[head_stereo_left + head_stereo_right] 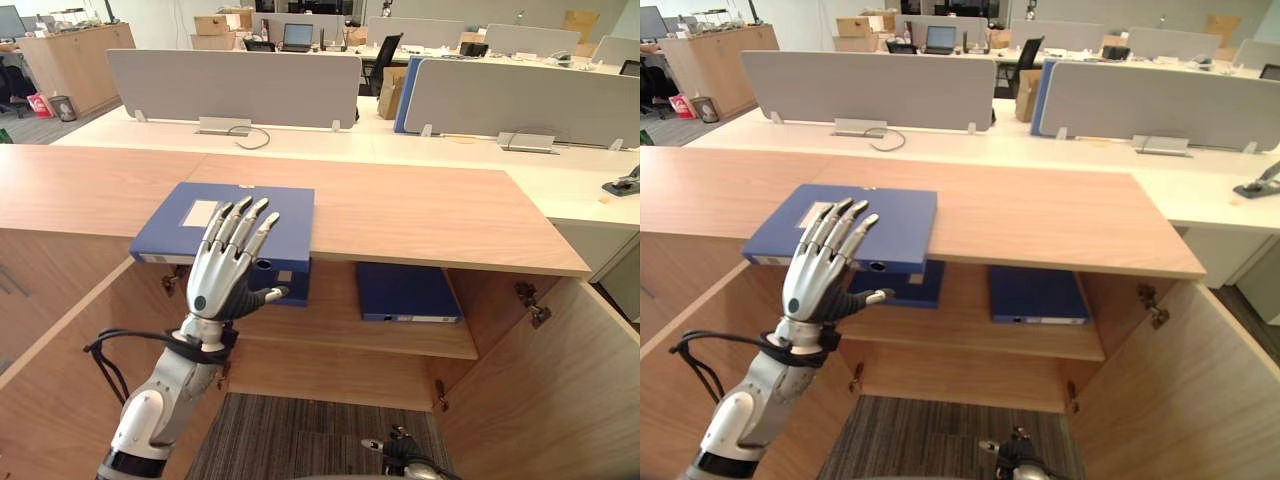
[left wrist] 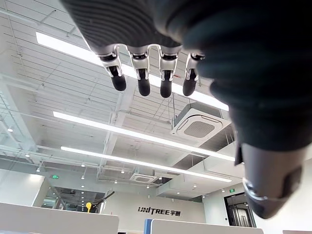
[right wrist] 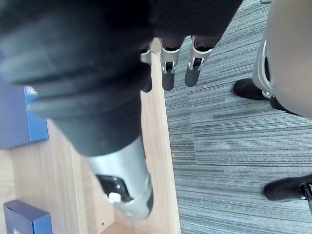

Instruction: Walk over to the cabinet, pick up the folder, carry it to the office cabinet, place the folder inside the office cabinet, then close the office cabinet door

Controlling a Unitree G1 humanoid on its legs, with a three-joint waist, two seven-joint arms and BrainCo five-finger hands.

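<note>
Right hand [image 3: 102, 73] under its dark ribbed cover, fingers [image 3: 197, 68] straight and holding nothing, over a wood panel [image 3: 158, 146] bordering grey carpet [image 3: 219, 146], blue folder [image 3: 14, 117] lying on wood, second folder [image 3: 24, 219] apart from it.

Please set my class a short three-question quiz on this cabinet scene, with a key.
1. True or false: the cabinet is shut.
2. Where does the folder behind the left hand lie? A: on the cabinet's top, overhanging its front edge. B: on the floor. C: on the far desk.
3. Fill in: the left hand's fingers are ____ (straight or curled).
Key: 1 false; 2 A; 3 straight.
</note>
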